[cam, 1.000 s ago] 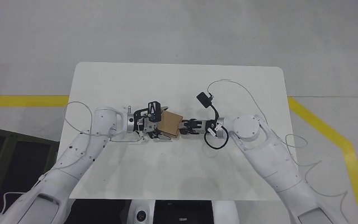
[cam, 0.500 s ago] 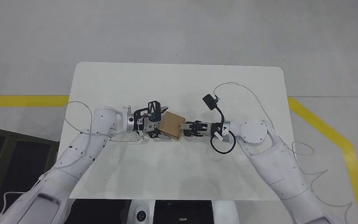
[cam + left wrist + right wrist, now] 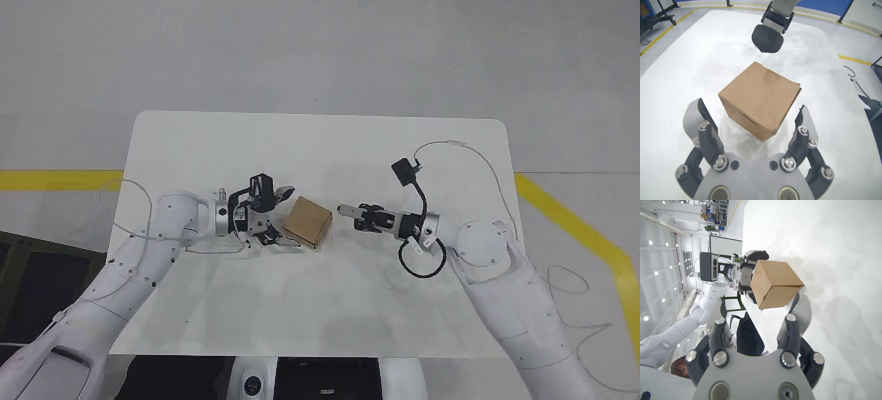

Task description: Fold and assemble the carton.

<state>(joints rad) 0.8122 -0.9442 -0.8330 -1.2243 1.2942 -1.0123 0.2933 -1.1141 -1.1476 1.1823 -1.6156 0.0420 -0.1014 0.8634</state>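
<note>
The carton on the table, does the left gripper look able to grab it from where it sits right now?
Probably yes. The left gripper is open, and the carton stands just ahead of its spread fingers with nothing between. The right gripper hangs open beyond the far side, apart from it.

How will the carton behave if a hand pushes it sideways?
Likely slides, not tips: the carton sits flat and squat on the smooth table. Probably light, being thin cardboard. Its side facing the left hand looks open, so walls may cave if squeezed.
</note>
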